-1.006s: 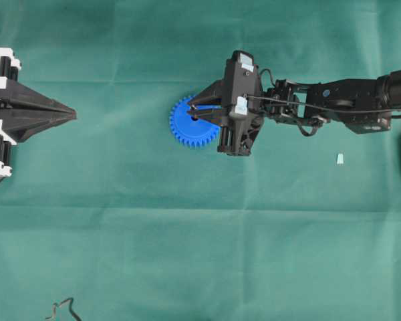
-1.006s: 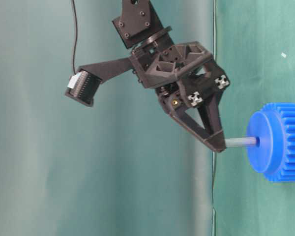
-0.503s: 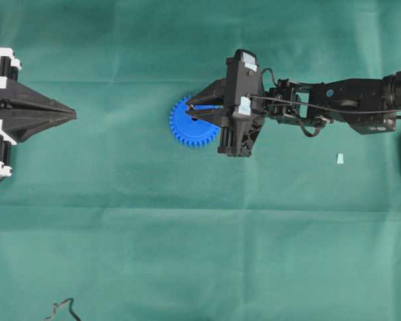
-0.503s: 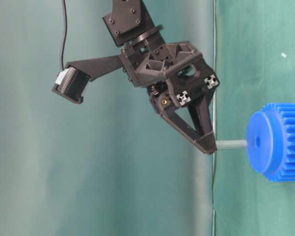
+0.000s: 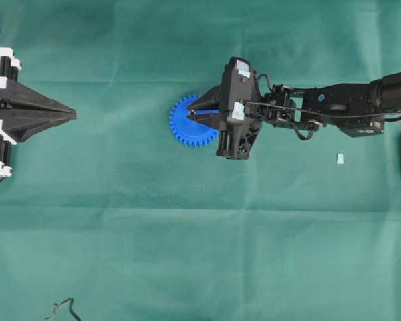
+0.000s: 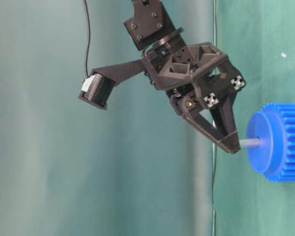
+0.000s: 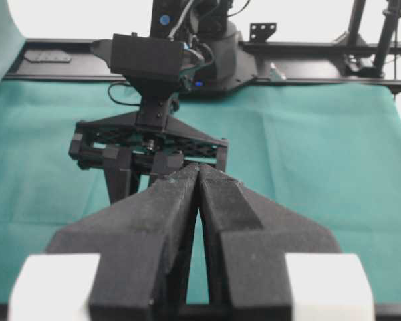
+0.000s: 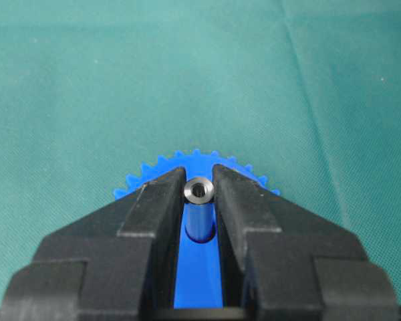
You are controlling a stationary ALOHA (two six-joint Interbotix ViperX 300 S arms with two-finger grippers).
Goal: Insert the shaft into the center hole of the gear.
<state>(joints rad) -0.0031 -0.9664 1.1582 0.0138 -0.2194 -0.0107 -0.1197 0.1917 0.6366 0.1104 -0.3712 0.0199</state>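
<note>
The blue gear (image 5: 184, 127) lies flat on the green cloth. My right gripper (image 5: 190, 114) hangs over its hub, shut on the shaft (image 6: 250, 143), a small silvery-grey pin held upright. In the table-level view the pin's far end goes into the center hole of the hub on the gear (image 6: 281, 142), so the hole itself is covered. From the right wrist, the shaft (image 8: 200, 190) shows its hollow top between the two fingers of the right gripper (image 8: 200, 179), with the gear (image 8: 199, 274) underneath. My left gripper (image 5: 72, 115) rests far to the left, shut and empty; its tips (image 7: 199, 168) touch.
A small pale blue piece (image 5: 339, 158) lies on the cloth right of the gear. A thin dark wire (image 5: 61, 309) curls at the bottom left edge. The right arm (image 5: 341, 103) stretches in from the right. A black frame rail (image 7: 321, 65) borders the far side.
Half a second ago the shaft's end stood at the hub face, out of the hole. The right gripper has since come down toward the gear and the end sits inside. The left gripper is unmoved.
</note>
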